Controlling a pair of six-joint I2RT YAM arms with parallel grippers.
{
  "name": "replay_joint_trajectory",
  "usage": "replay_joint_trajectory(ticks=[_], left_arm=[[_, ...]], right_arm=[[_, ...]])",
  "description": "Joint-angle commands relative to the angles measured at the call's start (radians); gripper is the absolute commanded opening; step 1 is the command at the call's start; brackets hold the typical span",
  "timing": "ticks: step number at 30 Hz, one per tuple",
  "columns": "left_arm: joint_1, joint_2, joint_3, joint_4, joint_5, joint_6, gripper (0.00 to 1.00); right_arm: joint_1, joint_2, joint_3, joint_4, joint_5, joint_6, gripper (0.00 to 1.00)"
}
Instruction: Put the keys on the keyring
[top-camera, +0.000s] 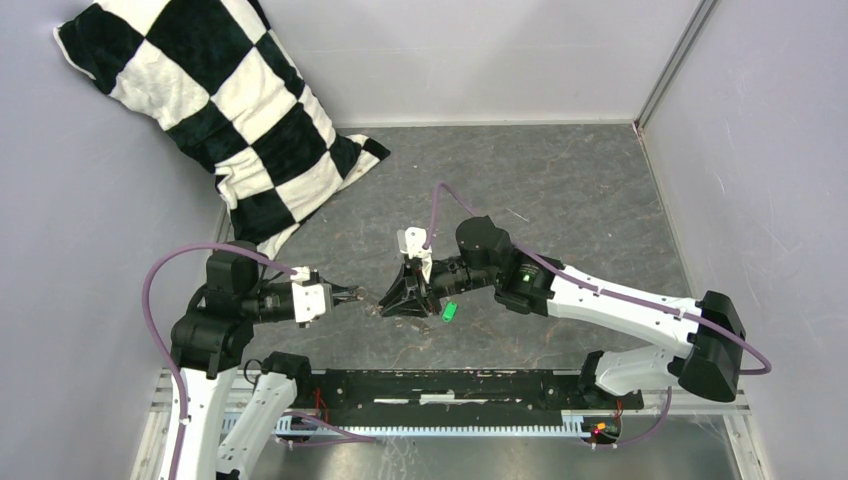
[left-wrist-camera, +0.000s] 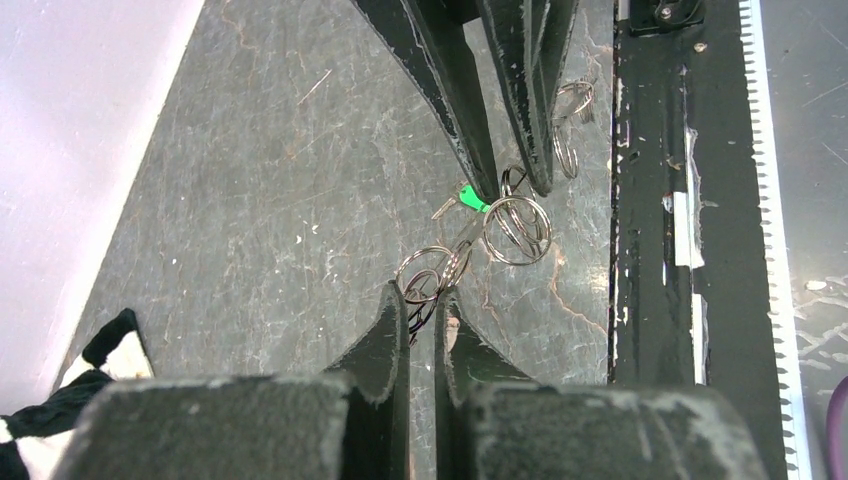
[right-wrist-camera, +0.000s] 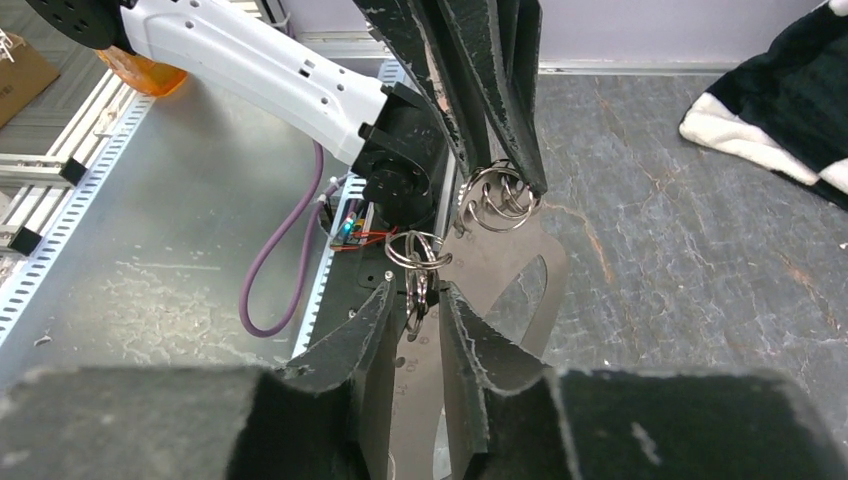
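1. The left gripper (left-wrist-camera: 421, 300) was at the keyring's left end, its jaws pinched almost closed on the wire.
2. The keyring (left-wrist-camera: 516, 230) stretched between the two grippers.
3. The right gripper (left-wrist-camera: 515, 187) straddled the keyring's right end with its jaws part-way apart. Whether it gripped could not be told.
4. The key (left-wrist-camera: 470, 198) lay on the table, well below that gripper's fingertip, its long axis across the fingers. The right arm was nearer.

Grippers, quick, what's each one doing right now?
Left gripper: shut on a small ring.
Right gripper: ring bunch between its fingers; held or not cannot be told.
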Motion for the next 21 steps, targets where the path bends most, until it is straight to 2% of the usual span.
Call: replay_joint_trajectory(ticks=[1, 4, 6, 11, 15, 21], left_arm=[[0.003, -0.007, 0.030, 0.035, 0.004, 0.026, 0.02], [0.003, -0.010, 0.030, 0.035, 0.002, 0.023, 0.02], [0.003, -0.013, 0.026, 0.036, -0.003, 0.019, 0.02], [0.002, -0.018, 0.016, 0.036, -0.003, 0.019, 0.02], [0.002, -0.011, 0.017, 0.035, 0.000, 0.024, 0.02], [0.002, -0.005, 0.022, 0.035, -0.001, 0.028, 0.02]], right_arm=[[0.005, 0.009, 0.059, -0.025, 0.008, -0.026, 0.23], [0.006, 0.001, 0.061, -0.023, 0.017, -0.031, 0.09], [0.006, -0.019, 0.048, -0.003, 0.022, -0.027, 0.06], [0.006, -0.072, 0.002, 0.032, 0.028, -0.021, 0.05], [0.006, -0.094, -0.028, 0.048, 0.030, -0.009, 0.01], [0.004, -0.121, -0.054, 0.047, 0.023, -0.026, 0.01]])
